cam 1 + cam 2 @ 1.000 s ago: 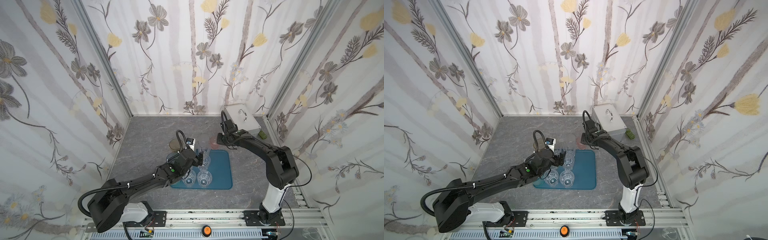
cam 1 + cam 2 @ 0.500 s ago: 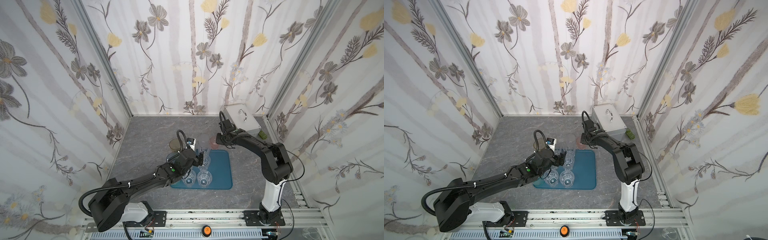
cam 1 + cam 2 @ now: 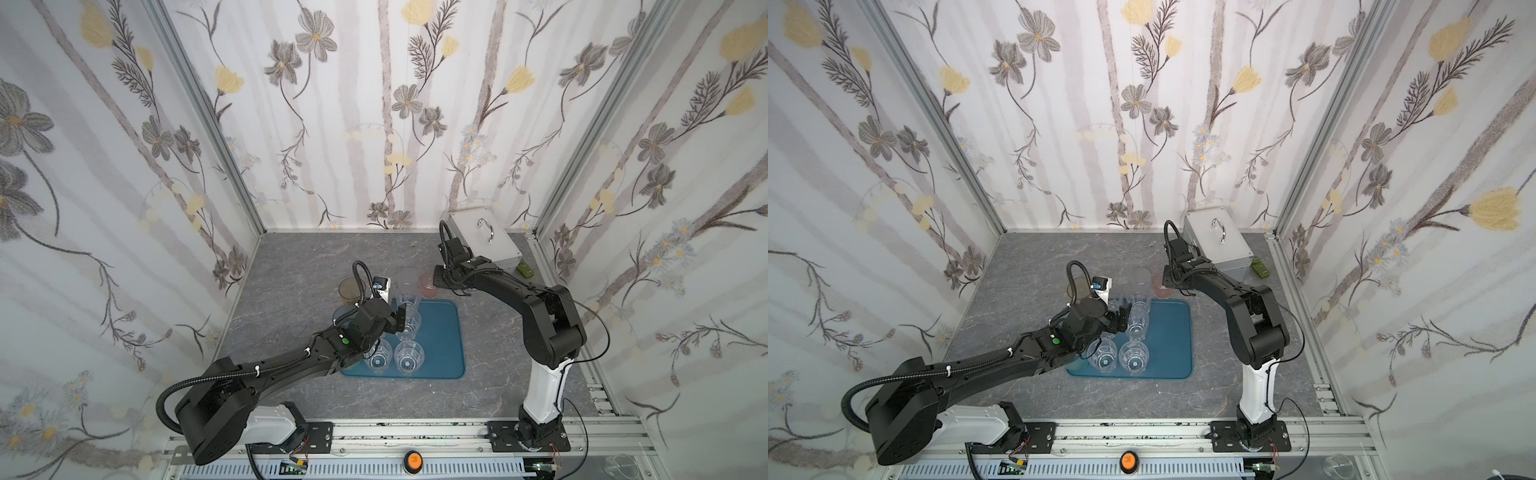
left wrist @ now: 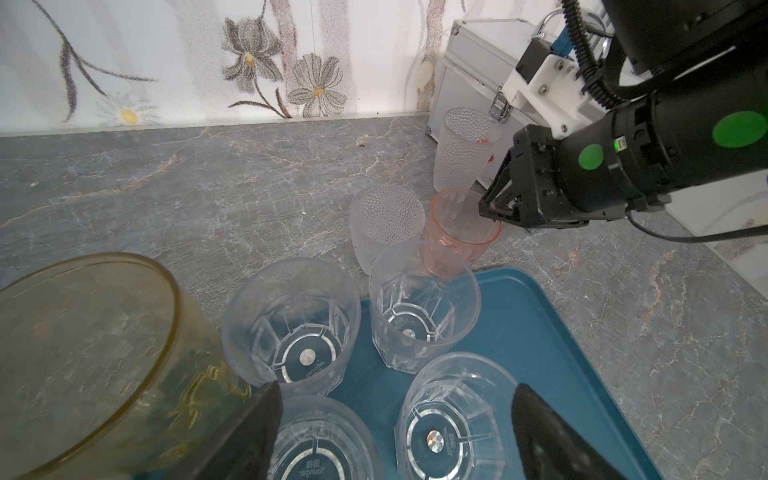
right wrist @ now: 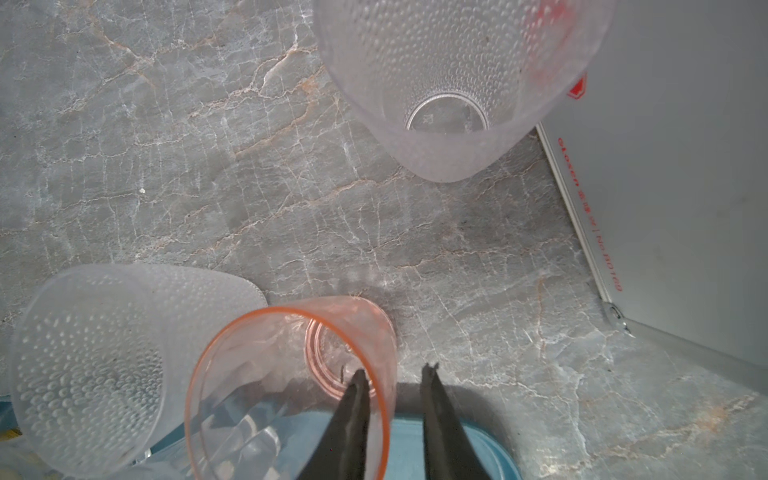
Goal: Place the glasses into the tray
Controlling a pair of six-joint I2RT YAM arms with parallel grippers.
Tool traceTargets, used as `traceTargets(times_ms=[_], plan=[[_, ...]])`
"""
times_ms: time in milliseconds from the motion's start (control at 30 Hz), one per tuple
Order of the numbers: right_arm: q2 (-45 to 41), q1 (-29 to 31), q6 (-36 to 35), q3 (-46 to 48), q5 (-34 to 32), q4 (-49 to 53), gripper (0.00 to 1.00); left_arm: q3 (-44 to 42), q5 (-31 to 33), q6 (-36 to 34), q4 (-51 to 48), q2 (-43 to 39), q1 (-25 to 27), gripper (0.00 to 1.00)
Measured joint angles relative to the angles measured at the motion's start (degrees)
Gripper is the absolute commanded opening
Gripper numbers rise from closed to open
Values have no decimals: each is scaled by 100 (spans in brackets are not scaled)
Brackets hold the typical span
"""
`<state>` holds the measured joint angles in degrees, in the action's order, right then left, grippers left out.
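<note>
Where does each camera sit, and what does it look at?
Both top views: high up front, looking down at the table; left gripper and right gripper show.
Left wrist: on the left arm, facing the wall over the tray; its open fingers show.
Right wrist: on the right arm, looking down into the pink glass; its fingers show.
Shared: both wrists see the pink glass.
</note>
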<state>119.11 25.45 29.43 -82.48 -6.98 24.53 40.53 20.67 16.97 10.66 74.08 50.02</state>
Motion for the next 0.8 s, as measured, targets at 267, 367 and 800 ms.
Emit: traceTargets(times_ms=[267,367,800], plan=[[-378,0,-330,-656,-691,393,37,-33,352,-63,0,-151,-160,89],[-133,-42,-461,-1119,-811,544,38,20,367,-114,4,-151,-164,89],[1379,-74,-855,-2903,-835,1008,40,39,155,61,2,-90,-162,89]])
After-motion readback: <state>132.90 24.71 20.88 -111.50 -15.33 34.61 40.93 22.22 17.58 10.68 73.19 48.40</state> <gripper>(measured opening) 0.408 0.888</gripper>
